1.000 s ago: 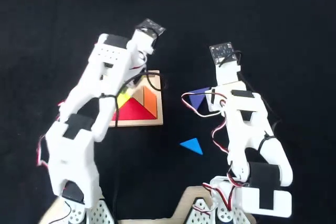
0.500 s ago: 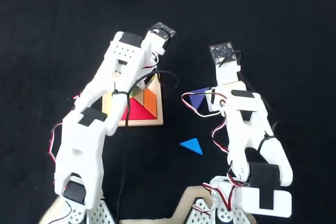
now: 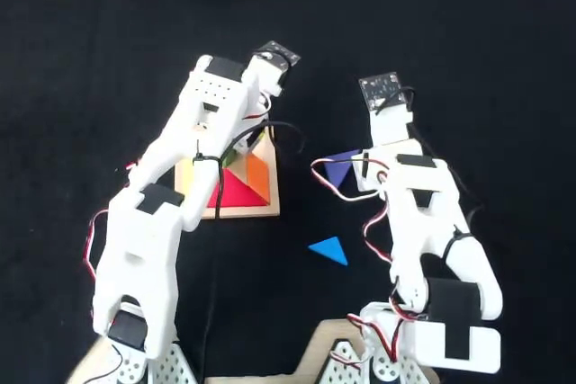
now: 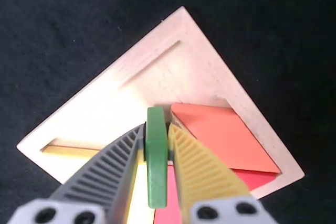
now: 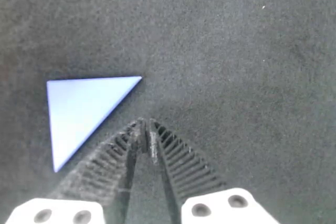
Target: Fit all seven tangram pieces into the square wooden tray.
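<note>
Left gripper [image 4: 156, 129] pinches a green flat tangram piece [image 4: 155, 171] on edge over the square wooden tray [image 4: 210, 64], just beside the tray's orange wooden piece [image 4: 223, 137]. If let go upright, it could topple onto the orange piece or the tray's rim instead of lying flat. The tray's far half is bare and walled by the rim. Right gripper [image 5: 143, 127], closed on nothing, sits well off the tray, beside a dark blue triangle piece [image 5: 79, 111].

Even, bright overhead light; faint shadows on black cloth [image 3: 450, 42]; tray [image 4: 152, 77] wood glares pale.
</note>
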